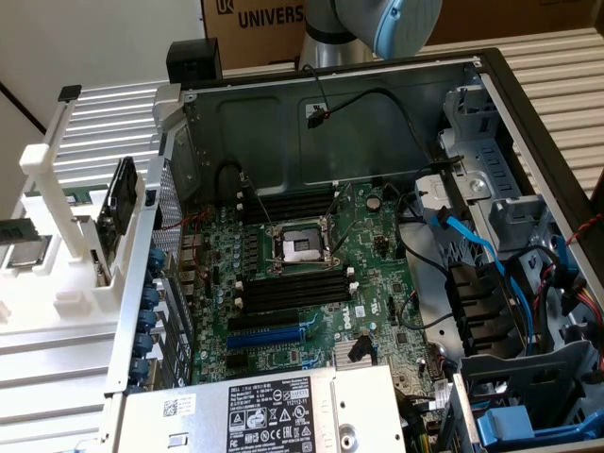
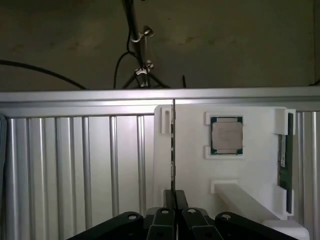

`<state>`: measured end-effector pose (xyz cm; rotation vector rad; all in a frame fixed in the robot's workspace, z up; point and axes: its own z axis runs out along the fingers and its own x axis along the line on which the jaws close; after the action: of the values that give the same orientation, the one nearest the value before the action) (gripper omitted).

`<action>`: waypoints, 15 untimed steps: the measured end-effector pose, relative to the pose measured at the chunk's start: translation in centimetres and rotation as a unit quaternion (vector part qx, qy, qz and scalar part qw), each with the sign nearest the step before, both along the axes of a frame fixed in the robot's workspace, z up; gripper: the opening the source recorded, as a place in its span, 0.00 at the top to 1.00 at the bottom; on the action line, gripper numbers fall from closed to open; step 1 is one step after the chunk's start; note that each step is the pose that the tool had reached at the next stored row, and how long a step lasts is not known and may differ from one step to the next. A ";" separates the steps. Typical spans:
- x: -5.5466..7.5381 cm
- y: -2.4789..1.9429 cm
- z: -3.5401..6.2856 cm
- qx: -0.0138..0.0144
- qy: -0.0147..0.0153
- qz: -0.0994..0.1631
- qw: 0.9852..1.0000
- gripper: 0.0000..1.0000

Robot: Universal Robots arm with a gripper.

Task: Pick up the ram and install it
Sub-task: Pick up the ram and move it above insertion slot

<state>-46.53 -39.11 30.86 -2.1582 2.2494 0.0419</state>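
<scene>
The ram [image 1: 118,209] is held on edge above a white holder [image 1: 42,165] at the exterior view's left, outside the computer case. In the wrist view the ram [image 2: 173,145] shows as a thin dark line, edge-on, held in my gripper. My gripper [image 2: 175,200] is in line with that edge, its fingers [image 2: 166,200] closed on the ram. It looks right at the stick. The robot arm [image 1: 377,24] is at the top, behind the case. Black memory slots [image 1: 293,288] with white end clips lie on the motherboard.
A square silver processor chip [image 2: 226,136] and a second green stick [image 2: 283,155] rest in the white holder. The open case has a processor socket [image 1: 300,247], blue cables [image 1: 472,241], a drive cage [image 1: 528,377] and a power supply [image 1: 274,411]. Ribbed metal table [image 2: 75,165] surrounds the holder.
</scene>
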 end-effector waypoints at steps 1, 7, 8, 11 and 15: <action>0.0 0.00 0.48 0.000 0.000 0.000 1.000 0.88; 0.3 0.00 3.18 -0.003 0.000 0.000 1.000 0.88; 0.4 0.00 3.65 -0.004 0.000 0.000 1.000 0.88; 1.2 0.01 5.04 -0.008 0.001 0.000 1.000 0.88; 1.2 -0.01 5.05 -0.008 0.001 -0.001 1.000 0.88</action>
<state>-45.33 -39.11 35.91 -2.1647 2.2610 0.0247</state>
